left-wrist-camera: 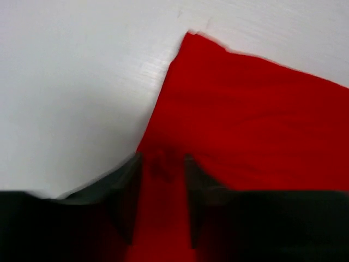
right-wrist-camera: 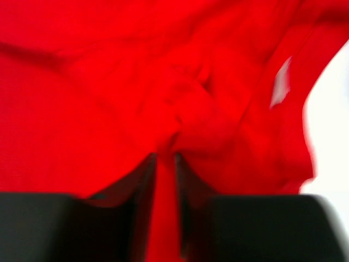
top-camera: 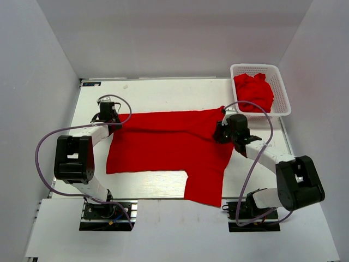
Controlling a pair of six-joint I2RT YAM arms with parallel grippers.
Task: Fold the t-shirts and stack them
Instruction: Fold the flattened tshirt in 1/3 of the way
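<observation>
One red t-shirt (top-camera: 163, 144) lies spread across the white table (top-camera: 158, 93), one part hanging past the near edge. My left gripper (top-camera: 113, 124) is at its left far corner. In the left wrist view the jaws (left-wrist-camera: 163, 158) stand apart, with flat red cloth (left-wrist-camera: 251, 109) lying between them. My right gripper (top-camera: 221, 132) sits at the shirt's right far corner. In the right wrist view its jaws (right-wrist-camera: 165, 155) are slightly apart, cloth runs between them and folds (right-wrist-camera: 185, 103) gather at the tips. A small white label (right-wrist-camera: 281, 82) shows there.
A white lattice basket (top-camera: 256, 66) stands at the back right corner with another crumpled red t-shirt (top-camera: 253, 90) inside. White walls enclose the table on three sides. Both arms' cables loop above the table's left and right edges.
</observation>
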